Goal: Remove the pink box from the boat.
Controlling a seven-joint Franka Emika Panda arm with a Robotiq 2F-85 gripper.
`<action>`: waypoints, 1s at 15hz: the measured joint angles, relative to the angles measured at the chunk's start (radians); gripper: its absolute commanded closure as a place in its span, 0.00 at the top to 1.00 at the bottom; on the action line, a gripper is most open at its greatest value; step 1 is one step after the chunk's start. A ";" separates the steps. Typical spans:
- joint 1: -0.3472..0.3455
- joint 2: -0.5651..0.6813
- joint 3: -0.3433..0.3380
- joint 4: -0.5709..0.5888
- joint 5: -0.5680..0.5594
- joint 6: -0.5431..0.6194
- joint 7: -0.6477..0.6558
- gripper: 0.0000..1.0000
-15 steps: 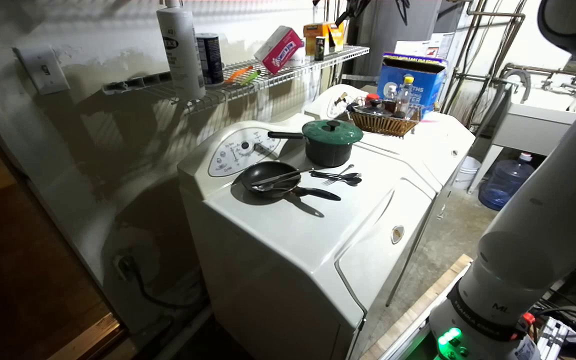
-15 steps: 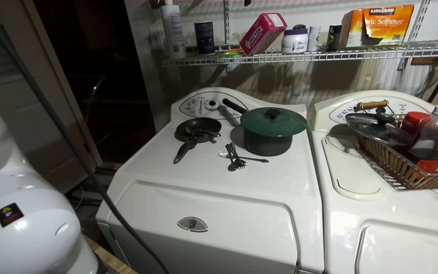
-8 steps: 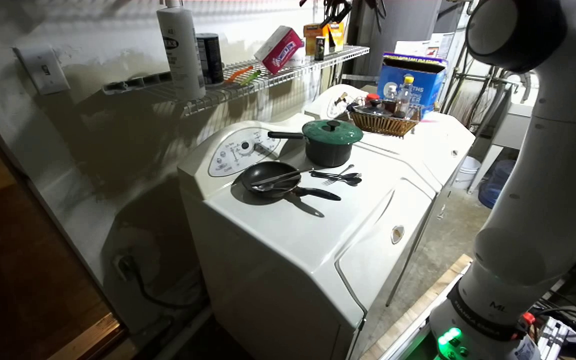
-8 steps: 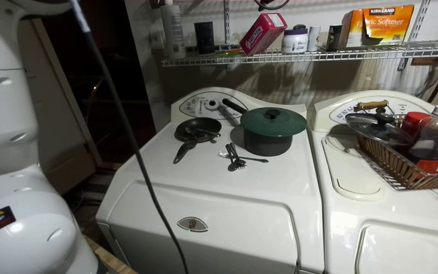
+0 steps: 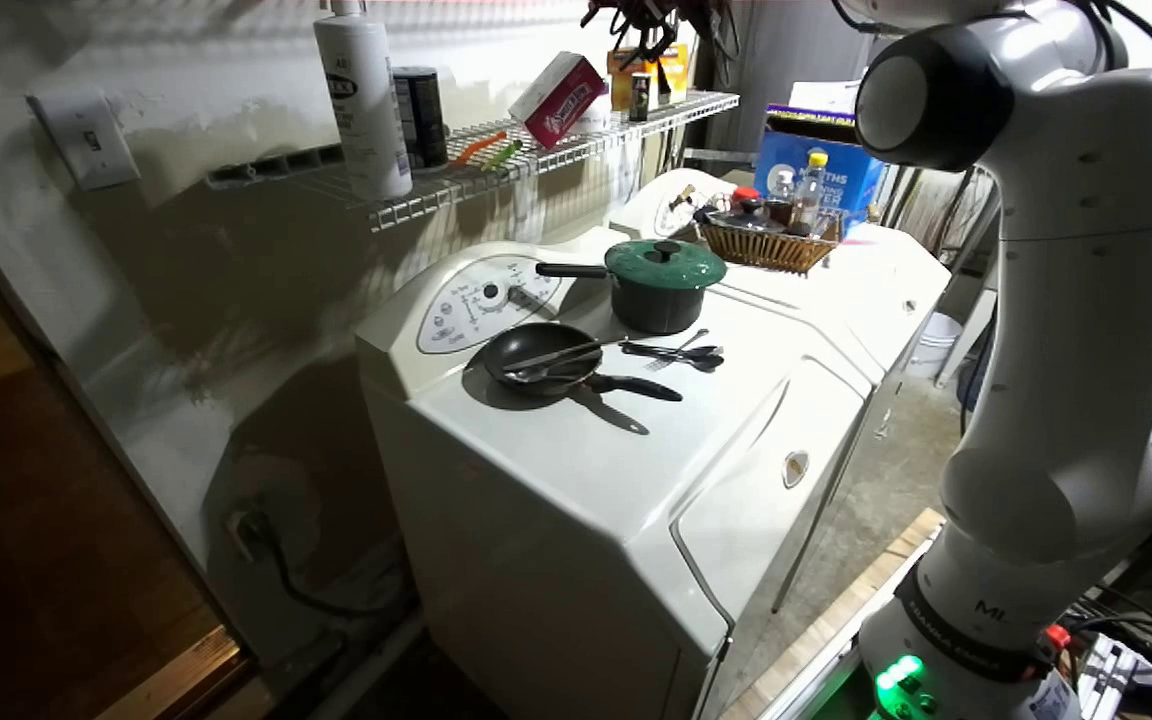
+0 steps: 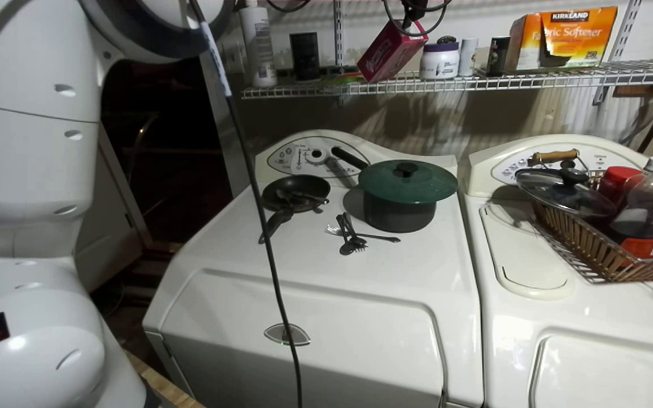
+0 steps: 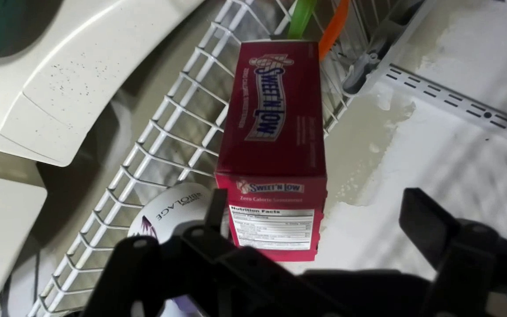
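Note:
The pink box [image 5: 558, 105] is a pink-red Sweet'N Low carton, tilted on the wire shelf [image 6: 474, 84] above the white machine. It also shows tilted in an exterior view [image 6: 389, 54], where a dark part of my gripper [image 6: 415, 10] overlaps its top. In the wrist view the pink box [image 7: 275, 132] stands upright in the picture, its Nutrition Facts end nearest. My gripper [image 7: 316, 211] is open and empty. Its left finger overlaps the box's near left edge in the picture; its right finger is well apart, before the wall. Contact cannot be told. No boat shows.
A white jar [image 6: 440, 60] stands right beside the box. A tall white bottle [image 5: 364, 105], a dark can [image 5: 420, 118] and an orange box [image 6: 581, 39] share the shelf. The wall lies close behind. Below are a green-lidded pot [image 6: 408, 181] and a pan [image 6: 296, 191].
The arm has swung in over the machines, and the gripper has come lower and nearer the pink box. The box and other things have not moved.

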 measured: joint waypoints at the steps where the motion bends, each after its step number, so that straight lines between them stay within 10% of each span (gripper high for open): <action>1: -0.004 0.019 0.009 0.019 0.000 0.008 0.012 1.00; 14: -0.012 0.141 0.022 0.129 -0.010 0.017 0.123 1.00; 15: -0.012 0.148 0.022 0.132 -0.010 0.017 0.124 0.84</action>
